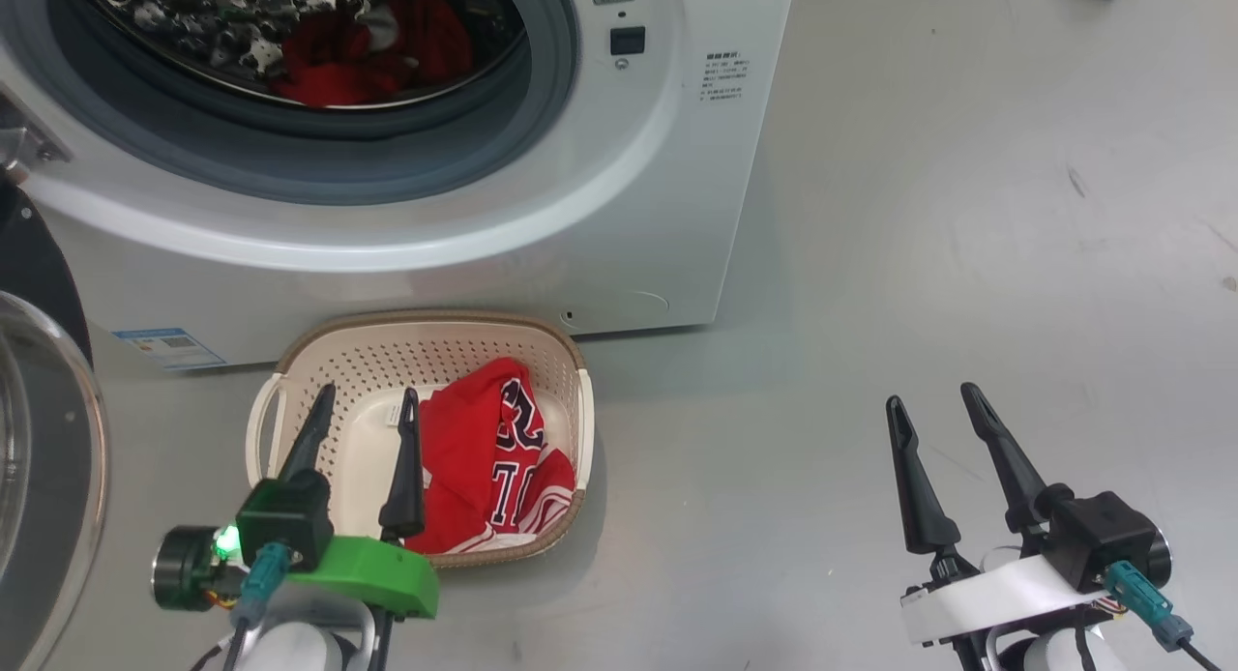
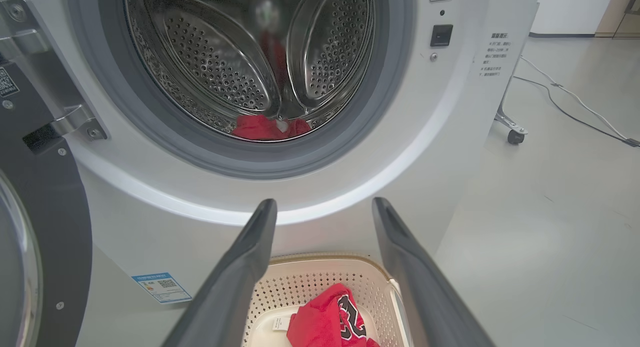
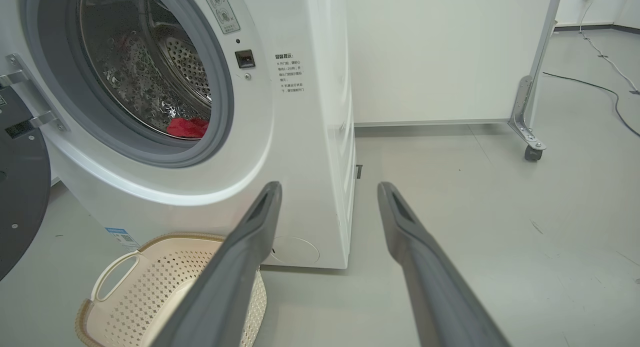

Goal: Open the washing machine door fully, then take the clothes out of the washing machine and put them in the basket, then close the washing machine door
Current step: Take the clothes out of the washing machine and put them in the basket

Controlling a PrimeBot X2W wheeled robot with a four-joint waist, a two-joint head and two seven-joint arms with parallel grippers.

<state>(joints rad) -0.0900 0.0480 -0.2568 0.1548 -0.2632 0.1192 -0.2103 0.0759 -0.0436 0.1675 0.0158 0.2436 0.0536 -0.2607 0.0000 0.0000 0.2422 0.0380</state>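
Nearest, both sets of jaws stand released and empty: the left gripper (image 1: 368, 393) over the basket (image 1: 290, 362), the right gripper (image 1: 932, 398) over the floor (image 1: 967, 217) to the right. One red garment (image 1: 484, 458) lies in the basket, just before the washing machine (image 1: 629, 217). Farther in, red clothes (image 1: 358, 57) wait in the drum (image 2: 210, 62), perhaps more than one piece. The washing machine door (image 1: 48, 458) stands open at left, so emptying and closing are left.
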